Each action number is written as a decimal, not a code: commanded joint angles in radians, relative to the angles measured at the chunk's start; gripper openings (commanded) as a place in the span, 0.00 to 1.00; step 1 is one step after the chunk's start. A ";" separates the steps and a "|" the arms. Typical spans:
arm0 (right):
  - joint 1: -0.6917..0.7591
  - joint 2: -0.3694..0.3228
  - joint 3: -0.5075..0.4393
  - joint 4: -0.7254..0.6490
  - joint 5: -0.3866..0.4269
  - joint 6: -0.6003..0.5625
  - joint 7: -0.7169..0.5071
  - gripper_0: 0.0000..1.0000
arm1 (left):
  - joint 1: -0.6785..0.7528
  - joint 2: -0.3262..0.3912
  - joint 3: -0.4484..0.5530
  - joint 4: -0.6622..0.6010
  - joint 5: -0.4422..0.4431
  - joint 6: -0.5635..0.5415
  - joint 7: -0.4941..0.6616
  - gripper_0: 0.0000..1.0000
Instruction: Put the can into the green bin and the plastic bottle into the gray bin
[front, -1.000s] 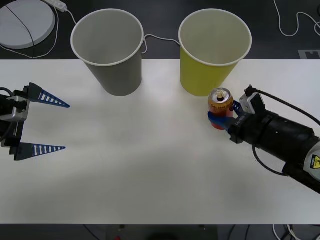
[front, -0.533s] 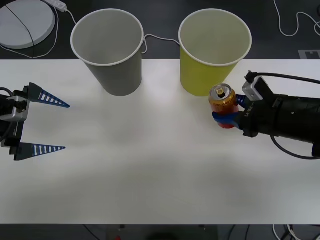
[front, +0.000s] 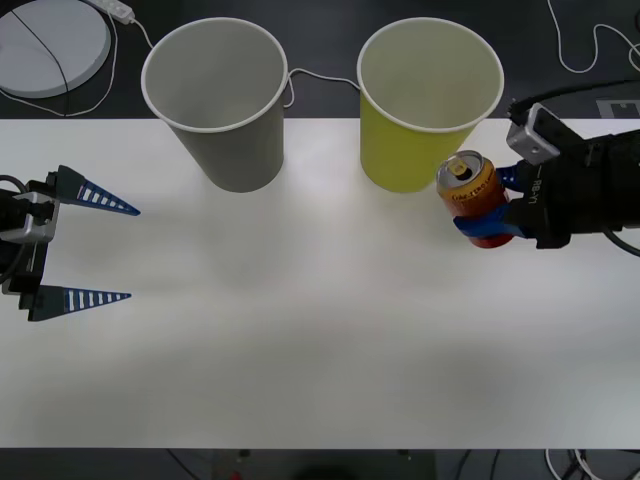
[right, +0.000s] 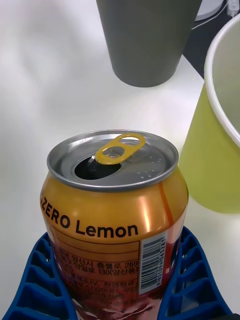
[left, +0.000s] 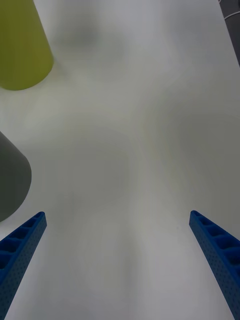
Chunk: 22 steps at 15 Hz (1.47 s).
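Right gripper: the right gripper (front: 487, 208) is clenched on the can (front: 472, 193), its blue ribbed fingers (right: 194, 280) pressed against the can's two sides low on the body.
Can: it is held tilted between those fingers, gold top and open pull-tab up; the label reads "ZERO Lemon" in the right wrist view (right: 112, 215). In the front view its base shows above the table (front: 320, 330), apparently lifted clear, though contact cannot be ruled out.
Green bin: the green bin (front: 428, 110) stands just beside the held can, on the side toward the robot's left and a little farther from the robot; its pale rolled rim sits higher than the can's top. In the right wrist view its wall (right: 212, 165) is close to the can, apart from it.
Gray bin: the gray bin (front: 220, 105) stands well beyond the green bin from the right gripper, upright on the table, mouth open; its wall shows past the can in the right wrist view (right: 145, 40).
Right arm: black, reaching in from the table's right edge with a cable looping over it.
Left gripper: the left gripper (front: 85, 247) is released, fingers spread wide, holding nothing, over the table's left edge and well apart from both bins and the can.
Behind the table: a white round disc (front: 45, 45) and white cables on the dark floor.
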 joint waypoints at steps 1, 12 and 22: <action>0.000 -0.009 -0.110 0.010 -0.019 -0.162 -0.019 0.00 | 0.000 0.000 0.000 0.000 0.000 0.000 0.000 1.00; -0.230 0.082 -0.342 0.214 0.015 -0.788 -0.094 0.00 | 0.000 0.000 0.000 0.000 0.000 0.000 0.000 1.00; -0.655 0.307 -0.090 0.524 0.224 -0.938 -0.175 0.00 | 0.000 0.000 0.000 0.000 0.000 0.000 0.000 1.00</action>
